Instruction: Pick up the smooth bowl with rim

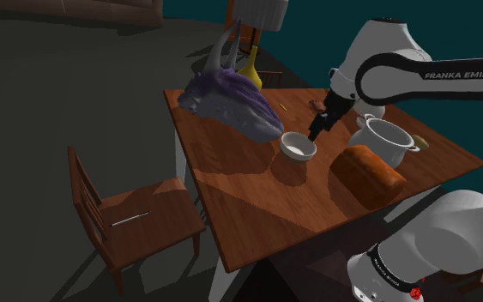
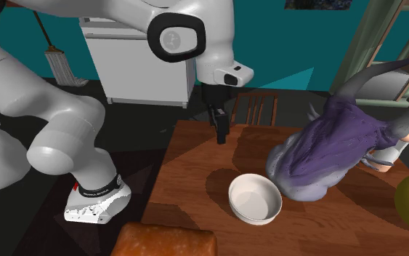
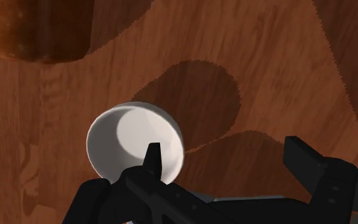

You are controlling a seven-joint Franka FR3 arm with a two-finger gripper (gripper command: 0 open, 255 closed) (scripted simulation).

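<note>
A smooth white bowl (image 1: 298, 147) with a rounded rim stands upright near the middle of the brown wooden table (image 1: 256, 202). In the second exterior view the bowl (image 2: 254, 198) is empty. My black gripper (image 1: 319, 129) hangs a little above the table, close beside the bowl on the shoulder view's right. It also shows in the second exterior view (image 2: 220, 131), pointing down behind the bowl. In the wrist view the gripper (image 3: 224, 150) is open. One fingertip (image 3: 152, 153) lies over the bowl (image 3: 130, 149) near its rim, the other stands well outside it. Nothing is held.
A purple horned figure (image 1: 231, 101) lies on the table beside the bowl. A white pot (image 1: 391, 140) and a brown bread loaf (image 1: 366, 174) stand on the bowl's other side. A yellow vase (image 1: 250, 69) is behind the figure. A wooden chair (image 1: 132, 214) stands by the table.
</note>
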